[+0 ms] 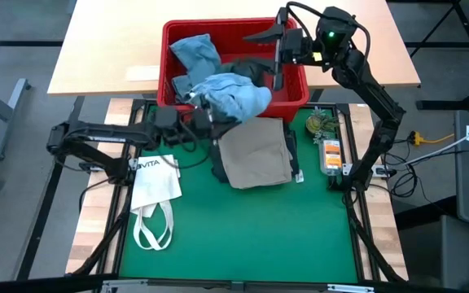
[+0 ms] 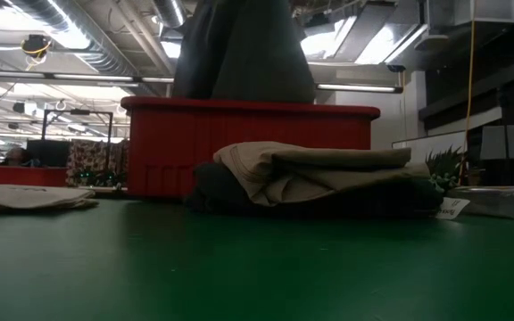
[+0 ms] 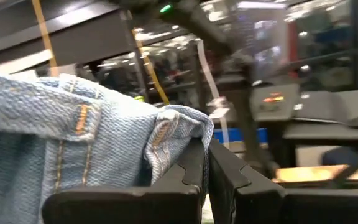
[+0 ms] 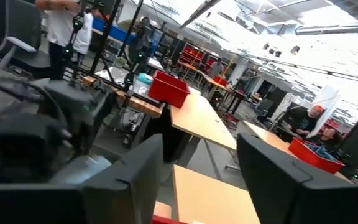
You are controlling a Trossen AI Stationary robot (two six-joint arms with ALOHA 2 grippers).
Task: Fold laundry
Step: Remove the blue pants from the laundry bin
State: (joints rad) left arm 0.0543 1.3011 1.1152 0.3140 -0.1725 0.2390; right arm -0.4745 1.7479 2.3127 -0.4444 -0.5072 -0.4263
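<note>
light blue jeans (image 1: 233, 94) | pinched in left tool (image 1: 204, 116) | right tool (image 1: 277, 50) spread

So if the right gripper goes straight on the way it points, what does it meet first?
Probably nothing near: past the open right gripper lies only the wooden table below and open room beyond, though depth is unclear.

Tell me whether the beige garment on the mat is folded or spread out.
Folded. The beige garment lies as a compact rectangle on the green mat; the low view shows its stacked layers atop a dark garment.
</note>
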